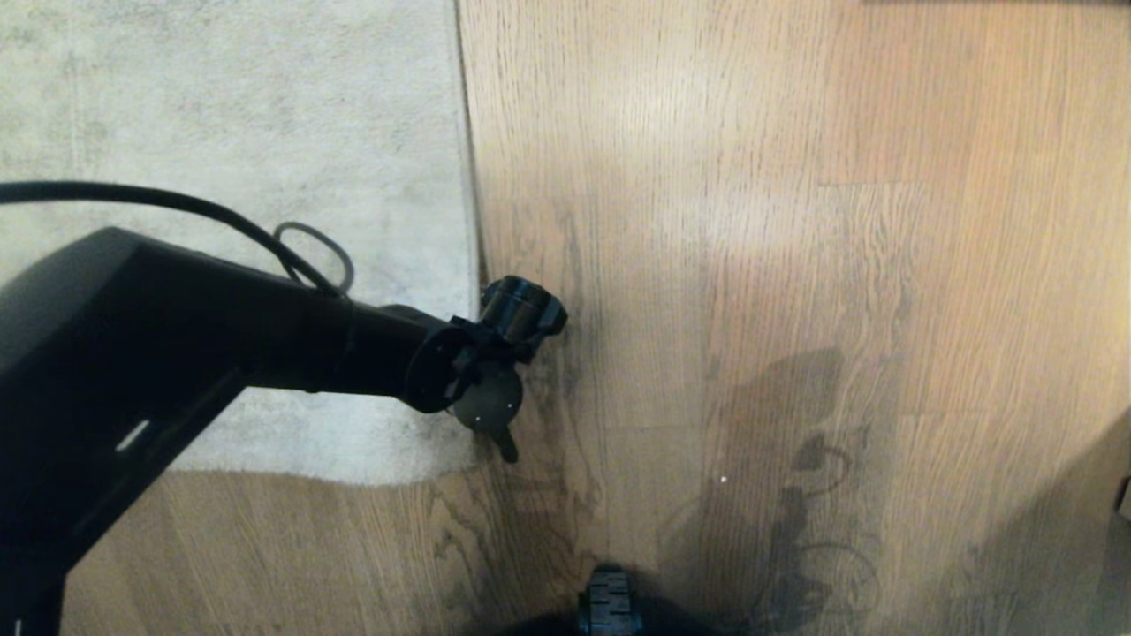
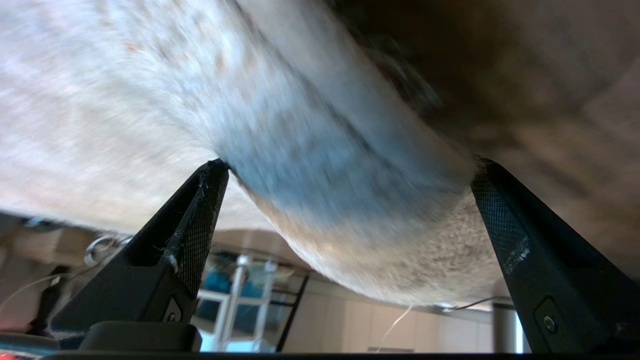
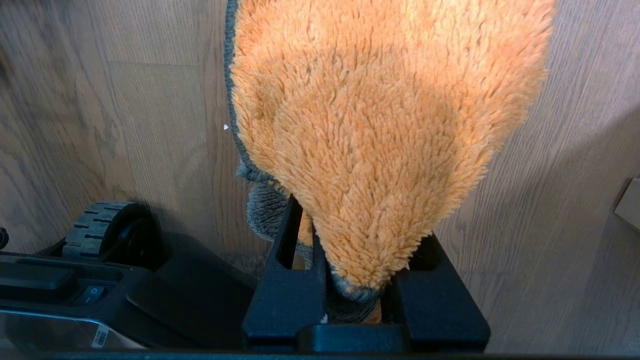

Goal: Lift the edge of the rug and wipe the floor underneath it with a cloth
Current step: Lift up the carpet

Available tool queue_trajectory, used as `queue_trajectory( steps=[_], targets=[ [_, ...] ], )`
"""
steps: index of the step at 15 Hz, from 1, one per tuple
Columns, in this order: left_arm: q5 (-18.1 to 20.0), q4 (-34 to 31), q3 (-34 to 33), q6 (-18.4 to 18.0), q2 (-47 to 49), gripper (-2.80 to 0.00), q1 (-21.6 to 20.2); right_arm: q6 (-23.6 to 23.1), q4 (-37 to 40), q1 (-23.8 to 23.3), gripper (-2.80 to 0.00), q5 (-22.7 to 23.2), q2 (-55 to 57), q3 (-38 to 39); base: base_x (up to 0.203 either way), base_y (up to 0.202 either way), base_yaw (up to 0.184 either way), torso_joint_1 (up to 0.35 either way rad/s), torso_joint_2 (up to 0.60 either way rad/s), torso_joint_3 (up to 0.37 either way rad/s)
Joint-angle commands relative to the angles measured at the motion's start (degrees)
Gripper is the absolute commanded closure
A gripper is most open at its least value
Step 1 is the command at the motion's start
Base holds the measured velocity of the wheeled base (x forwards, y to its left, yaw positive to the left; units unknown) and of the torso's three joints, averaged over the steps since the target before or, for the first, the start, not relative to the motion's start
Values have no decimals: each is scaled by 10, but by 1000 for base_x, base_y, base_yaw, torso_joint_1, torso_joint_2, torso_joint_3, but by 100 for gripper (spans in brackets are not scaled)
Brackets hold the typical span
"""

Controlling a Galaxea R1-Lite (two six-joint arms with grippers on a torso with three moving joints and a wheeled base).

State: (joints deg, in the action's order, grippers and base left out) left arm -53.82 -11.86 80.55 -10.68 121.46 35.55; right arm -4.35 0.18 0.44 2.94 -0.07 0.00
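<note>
Floor [image 1: 795, 265]: wood planks; I see none bared beneath the rug yet.
Rug edge [image 1: 468, 221]: humped up in my left wrist view, between my left hand's [image 2: 350, 172] spread fingers, placed for lifting.
Cloth [image 3: 380, 125]: orange, pinched in my right hand [image 3: 350, 295], hanging ready to wipe.

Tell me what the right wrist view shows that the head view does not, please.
Only the right wrist view shows the orange cloth, pinched in the shut right gripper and hanging over the floor, with its grey edge visible. Only the head view shows the grey-beige rug, its rug edge straight, and the left arm reaching to that edge near the corner. Both show the brown wood-grain floor and a black wheel of the base.
</note>
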Motion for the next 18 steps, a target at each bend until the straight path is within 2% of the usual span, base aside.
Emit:
queue_trajectory(
  steps=[1, 9, 18],
  targets=[
    [-10, -13, -10, -1, -34, -280, 0, 0, 0, 0, 0, 1, 1, 0, 0, 0, 0, 0, 0, 0],
    [-25, -30, -77, -2, -101, -280, -21, 0, 0, 0, 0, 1, 1, 0, 0, 0, 0, 0, 0, 0],
    [-26, -18, -107, -1, -93, -280, -53, 0, 0, 1, 0, 1, 1, 0, 0, 0, 0, 0, 0, 0]
  ],
)
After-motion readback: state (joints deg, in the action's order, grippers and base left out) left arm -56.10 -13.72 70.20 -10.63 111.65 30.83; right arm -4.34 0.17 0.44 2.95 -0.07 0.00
